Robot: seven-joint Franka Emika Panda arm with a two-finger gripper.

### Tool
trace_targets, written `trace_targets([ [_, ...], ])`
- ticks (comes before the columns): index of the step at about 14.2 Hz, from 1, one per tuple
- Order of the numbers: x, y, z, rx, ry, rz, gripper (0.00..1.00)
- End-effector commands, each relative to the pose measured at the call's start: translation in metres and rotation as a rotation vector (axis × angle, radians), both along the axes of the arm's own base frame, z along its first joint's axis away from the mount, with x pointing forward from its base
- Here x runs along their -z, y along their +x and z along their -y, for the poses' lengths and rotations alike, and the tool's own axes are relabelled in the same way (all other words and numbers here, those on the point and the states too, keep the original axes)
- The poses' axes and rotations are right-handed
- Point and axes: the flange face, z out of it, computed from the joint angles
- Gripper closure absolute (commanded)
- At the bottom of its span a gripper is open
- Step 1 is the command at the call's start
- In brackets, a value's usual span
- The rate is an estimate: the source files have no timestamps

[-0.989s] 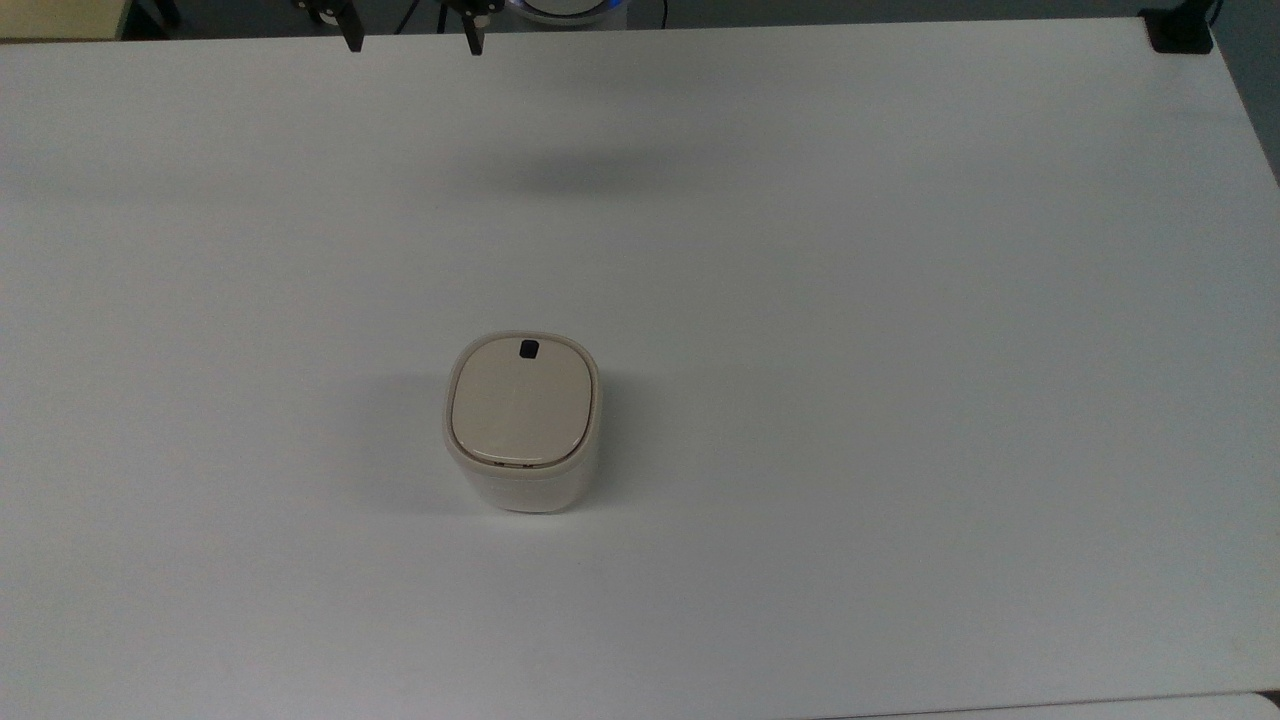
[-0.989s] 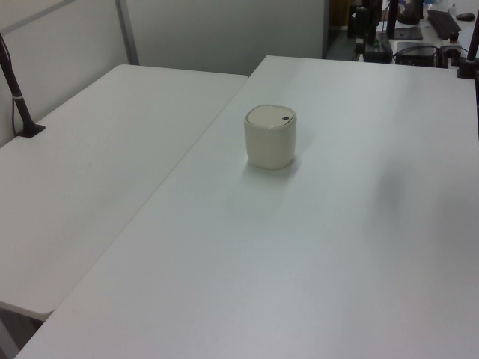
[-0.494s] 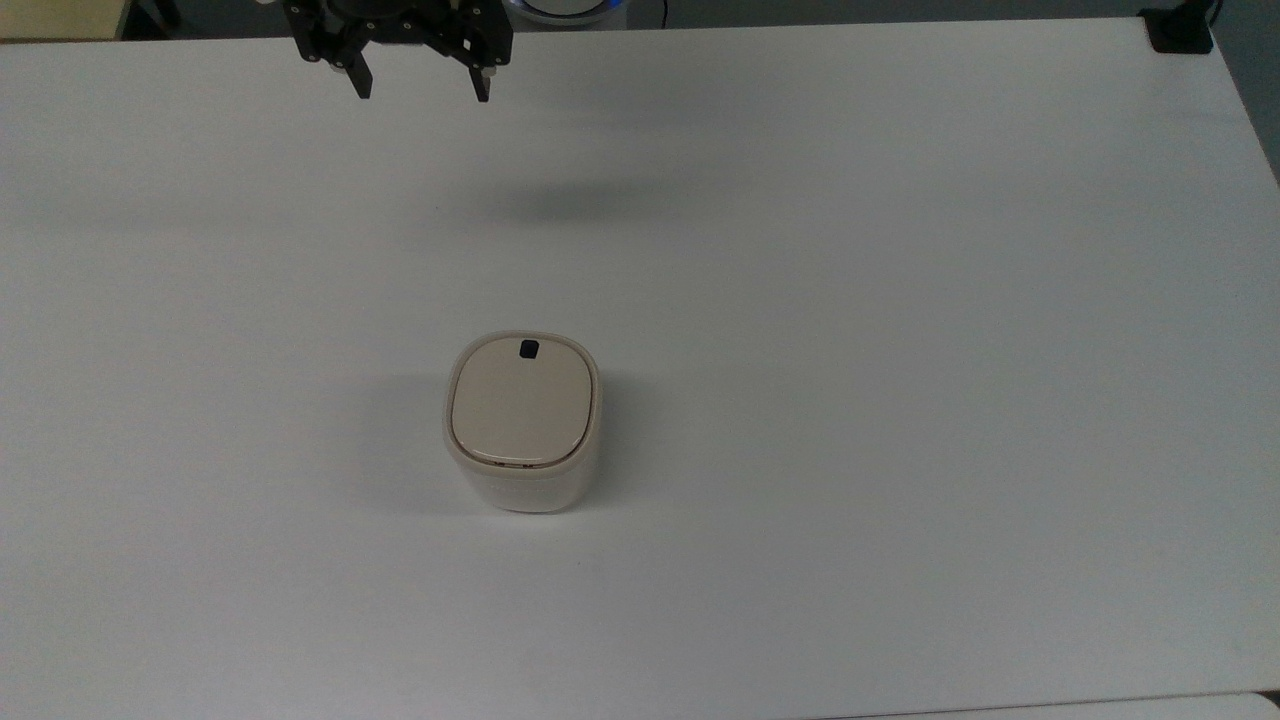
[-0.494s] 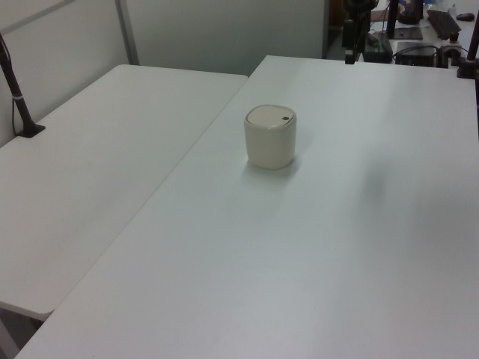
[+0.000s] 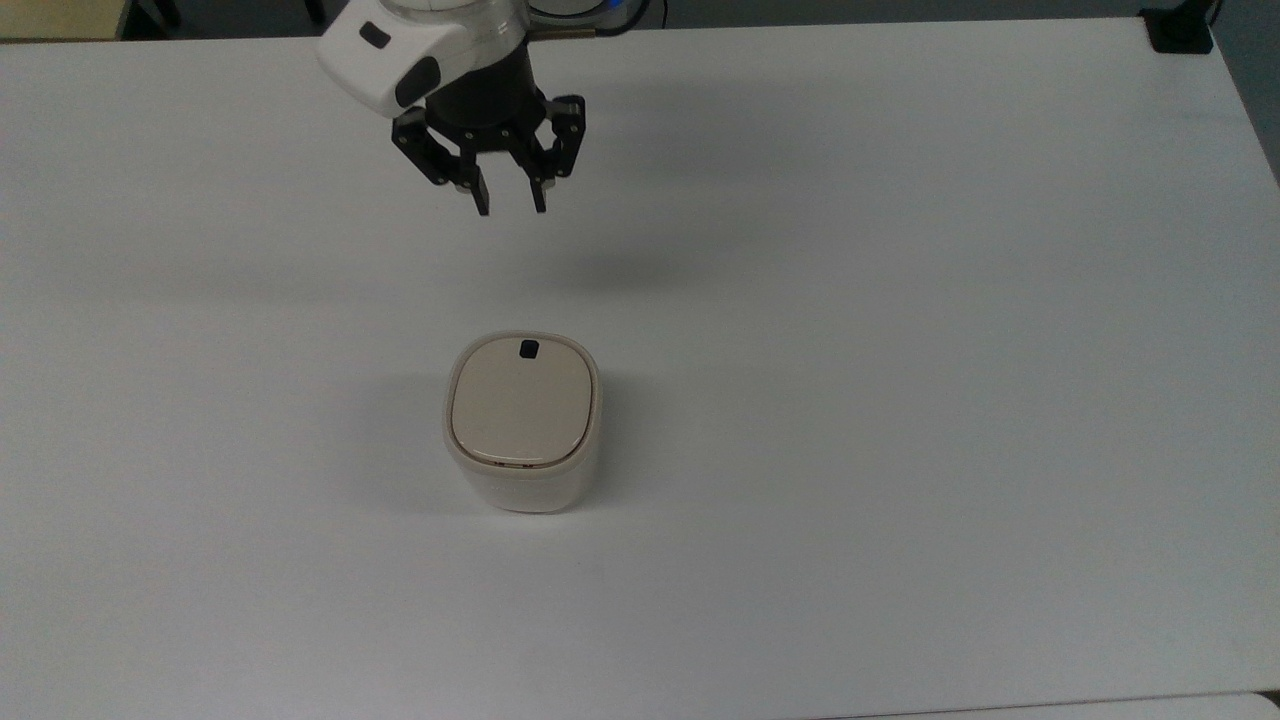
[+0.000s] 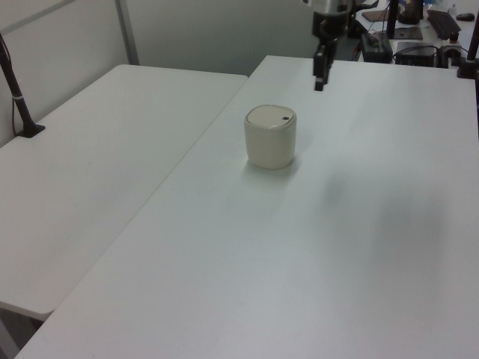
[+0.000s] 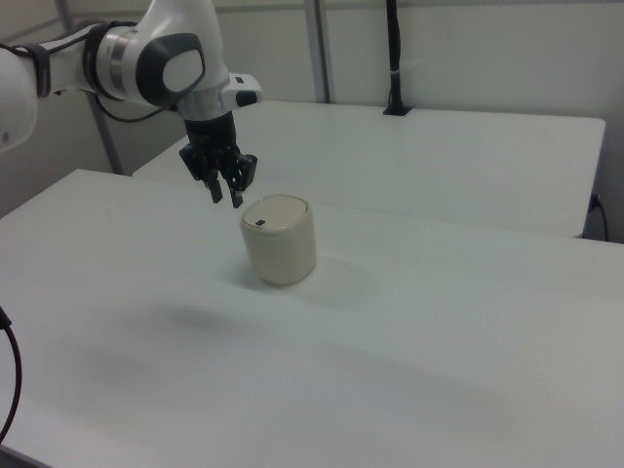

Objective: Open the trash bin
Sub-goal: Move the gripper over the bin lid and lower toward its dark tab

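The trash bin (image 5: 522,425) (image 6: 270,138) (image 7: 280,241) stands upright on the white table, cream-white with rounded corners. Its flat beige lid (image 5: 522,404) lies shut, and a small black square button (image 5: 529,348) sits at the lid's far edge in the top view. My gripper (image 5: 511,206) (image 6: 319,81) (image 7: 226,198) hangs in the air above the table, beyond the bin's button side and apart from it. Its black fingers point down with a narrow gap between them and hold nothing.
The white table (image 5: 900,350) stretches wide around the bin. A second white table (image 6: 97,149) adjoins it at the left view's left. A black clamp (image 5: 1180,30) sits on the table's far right corner in the top view. A black pole (image 7: 394,58) rises from the other table.
My gripper has come forward and down from the table's far edge toward the bin, and its fingers have drawn closer together. The bin has not moved.
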Motion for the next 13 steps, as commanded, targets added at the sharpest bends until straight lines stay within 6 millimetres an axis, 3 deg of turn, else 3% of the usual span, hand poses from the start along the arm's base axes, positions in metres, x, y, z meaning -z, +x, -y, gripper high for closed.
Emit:
trace_targets([
  [1, -0.027, 0.016, 0.002, 0.027, 0.054, 0.152, 0.75],
  [5, -0.006, 0.040, -0.017, 0.025, 0.046, 0.241, 0.85],
  [10, 0.033, 0.073, -0.038, 0.027, 0.031, 0.293, 0.86],
  [13, 0.049, 0.079, -0.046, 0.010, 0.016, 0.280, 0.86],
])
